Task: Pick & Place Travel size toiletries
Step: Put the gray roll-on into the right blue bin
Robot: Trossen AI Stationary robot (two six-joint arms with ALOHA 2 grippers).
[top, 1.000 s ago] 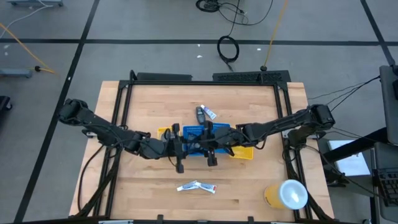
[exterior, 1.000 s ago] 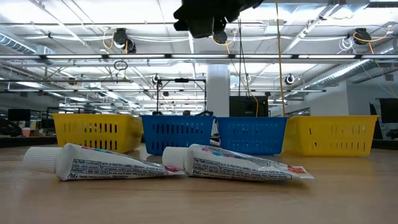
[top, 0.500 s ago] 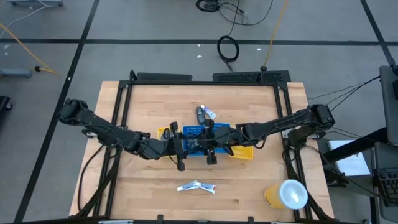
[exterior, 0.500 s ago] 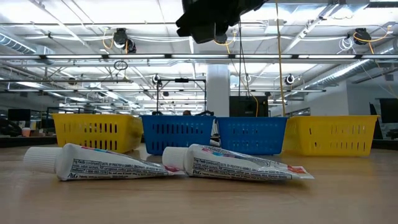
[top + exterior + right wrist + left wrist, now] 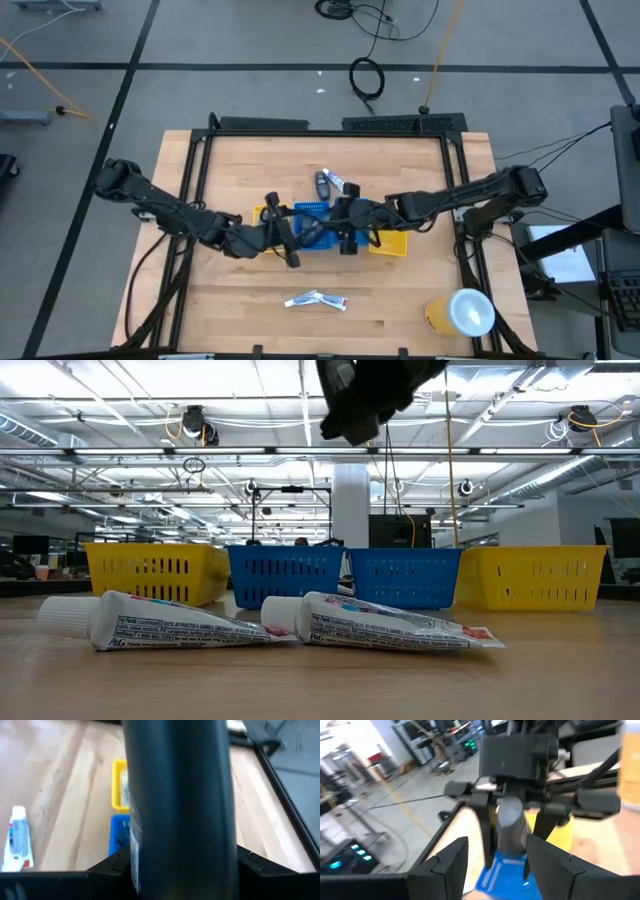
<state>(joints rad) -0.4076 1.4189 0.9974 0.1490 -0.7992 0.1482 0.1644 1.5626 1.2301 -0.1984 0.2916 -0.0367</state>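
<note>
My right gripper [image 5: 345,235] is shut on a dark bottle [image 5: 180,785], one of the travel size toiletries, and holds it above the blue tray [image 5: 312,210]. Facing it from the left, my left gripper [image 5: 288,245] is open. Its fingers [image 5: 447,865] stand on either side of the bottle [image 5: 510,822] with a gap on each side. Two white tubes [image 5: 315,300] lie flat on the table near its front edge. Another dark bottle [image 5: 321,184] and a tube [image 5: 338,182] lie beyond the trays. My right gripper pinches the dark bottle's two sides [image 5: 135,855] between its two fingers. The fingers come from the table's right, slanting a little downward, and lie across the bottle. The bottle stands roughly upright in the hold, clear of the trays.
Yellow trays [image 5: 392,243] [image 5: 262,212] flank the blue ones [image 5: 405,575] in a row across the table's middle. A large yellow-and-white cylinder [image 5: 462,312] stands at the near right corner. Bare wood lies left and right of the near tubes [image 5: 180,622].
My right gripper has gone a little toward the table's far and right edges with the dark bottle and has tipped. My left gripper has moved a little toward the table's far edge and its wrist has turned.
</note>
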